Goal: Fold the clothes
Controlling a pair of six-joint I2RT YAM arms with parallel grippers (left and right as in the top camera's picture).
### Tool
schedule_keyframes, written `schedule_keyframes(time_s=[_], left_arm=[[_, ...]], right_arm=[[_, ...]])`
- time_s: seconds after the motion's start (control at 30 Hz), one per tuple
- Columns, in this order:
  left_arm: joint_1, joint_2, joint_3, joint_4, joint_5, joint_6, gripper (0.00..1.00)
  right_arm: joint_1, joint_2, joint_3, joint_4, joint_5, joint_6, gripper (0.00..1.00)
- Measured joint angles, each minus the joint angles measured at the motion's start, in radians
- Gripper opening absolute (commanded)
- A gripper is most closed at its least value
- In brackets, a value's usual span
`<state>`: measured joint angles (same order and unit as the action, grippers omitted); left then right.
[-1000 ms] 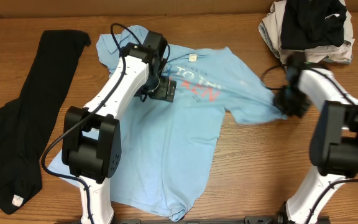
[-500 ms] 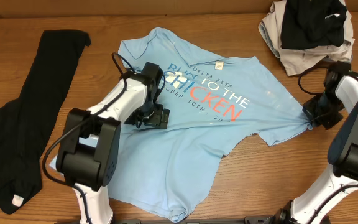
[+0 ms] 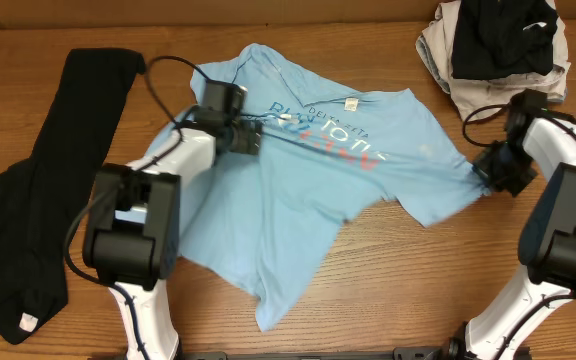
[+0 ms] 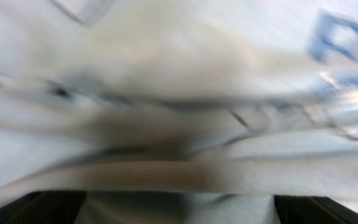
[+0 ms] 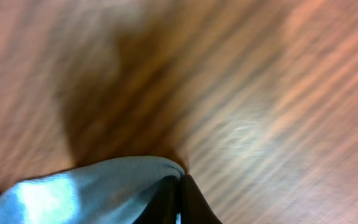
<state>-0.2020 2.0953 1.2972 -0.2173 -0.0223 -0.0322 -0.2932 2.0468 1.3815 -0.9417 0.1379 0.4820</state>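
Note:
The light-blue T-shirt [image 3: 298,220] with white and pink-red lettering lies mid-table, stretched in a taut ridge between both grippers. My left gripper [image 3: 251,137] is on the chest near the left shoulder and is wide open on the cloth. In the blurred left wrist view the shirt [image 4: 179,74] fills the frame and covers the jaws [image 4: 179,208]. My right gripper [image 3: 488,172] is shut on the right sleeve. The right wrist view shows its closed fingers [image 5: 179,186] pinching blue cloth [image 5: 92,186] just above the wood.
A long black garment [image 3: 43,190] lies along the left side of the table. A pile of black and beige garments [image 3: 493,45] sits at the far right corner, just behind the right arm. Wooden tabletop [image 5: 260,93] shows to the right of the shirt.
The left gripper has moved toward the far edge, drawing the shirt with it. The shirt is now taut between the grippers and its hem has slid up. The right gripper shifted right, then slightly back left.

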Motion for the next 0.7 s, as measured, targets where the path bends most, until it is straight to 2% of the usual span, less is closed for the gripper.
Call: schedule_keyframes(time_s=[0.1,0.2,0.43,0.57,0.7], left_arm=[[0.079,0.031,0.043,0.014,0.021,0.032,1.00],[0.136,0.056,0.125,-0.092,0.031,0.051,1.00],[0.150,0.132,0.538,-0.674,0.004,0.073,1.00],[0.113,0.132,0.833,-1.007,0.050,0.081,1.00],[0.052,0.127,1.035,-1.239,0.123,0.088,0.91]], right_arm=[[0.034,0.000,0.000,0.018,-0.007,-0.009,0.06],[0.068,0.000,0.000,0.032,-0.022,-0.012,0.06],[0.080,0.000,0.008,0.034,-0.112,-0.050,0.04],[0.080,-0.002,0.009,0.038,-0.158,-0.076,0.04],[0.080,-0.008,0.009,0.035,-0.192,-0.100,0.04]])
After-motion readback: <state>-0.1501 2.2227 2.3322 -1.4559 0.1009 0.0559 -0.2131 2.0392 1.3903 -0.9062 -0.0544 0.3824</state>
